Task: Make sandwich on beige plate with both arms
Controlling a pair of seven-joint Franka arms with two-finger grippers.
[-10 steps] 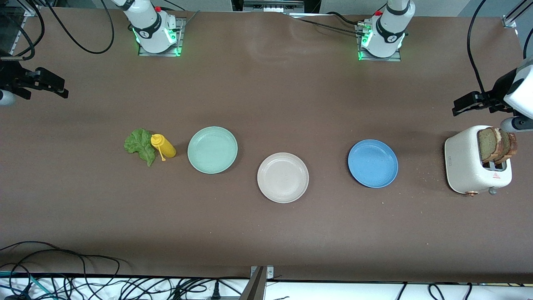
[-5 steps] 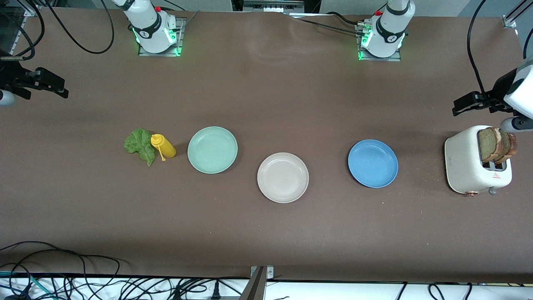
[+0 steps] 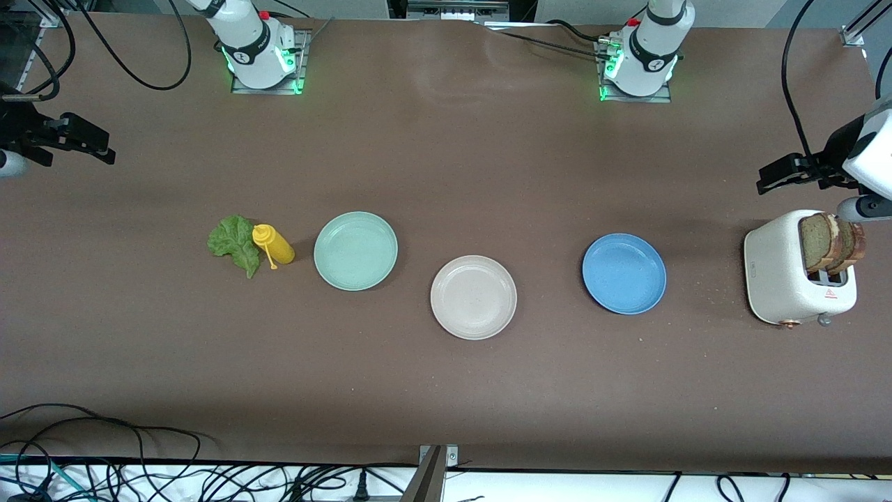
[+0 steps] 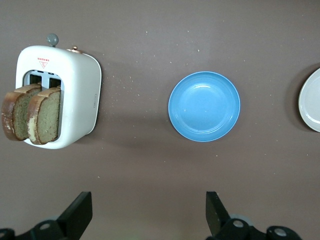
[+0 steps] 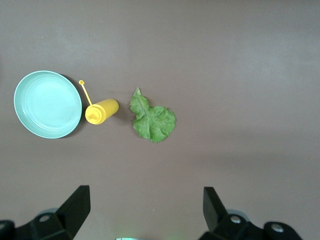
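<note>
Jaws of both grippers stand wide apart and hold nothing. The left gripper (image 3: 784, 174) hangs over the surface (image 3: 446, 390) at the left arm's end, near the white toaster (image 3: 780, 275) where two bread slices (image 3: 829, 242) stand in the slots. The right gripper (image 3: 87, 143) waits over the right arm's end of the surface. The lettuce leaf (image 3: 233, 242) lies near a yellow bottle (image 3: 275, 245) — beside the mint plate (image 3: 355, 251). The beige plate (image 3: 474, 298) is bare, between the mint plate and the blue plate (image 3: 624, 273). No step seems started yet; likely the left gripper must descend on one slice and lift it straight up.
</note>
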